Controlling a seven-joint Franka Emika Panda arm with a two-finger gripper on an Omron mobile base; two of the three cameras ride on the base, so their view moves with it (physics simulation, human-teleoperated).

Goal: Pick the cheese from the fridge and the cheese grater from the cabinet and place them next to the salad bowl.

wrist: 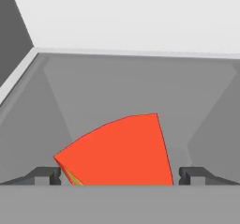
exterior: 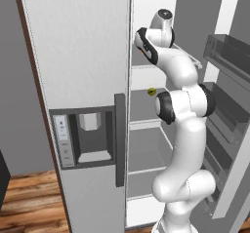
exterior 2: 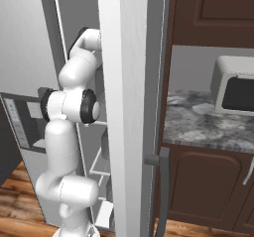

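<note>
Wide-open end effector straddles the smooth, curved reddish cheese wedge, gripping nothing.

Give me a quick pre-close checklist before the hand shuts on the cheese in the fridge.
1. Hand open: ok, the two fingertips stand wide apart.
2. Cheese between the fingertips: ok, the red-orange wedge sits in the gap in the hand view.
3. Fingertips clear of the wedge: cannot tell, its left corner lies very close to the left fingertip.
4. Fridge door out of the way: ok, the right door is swung open and the arm reaches in over a shelf.
5. Depth of the hand on the cheese: cannot tell, the wedge's lower part is cut off in the hand view.
</note>
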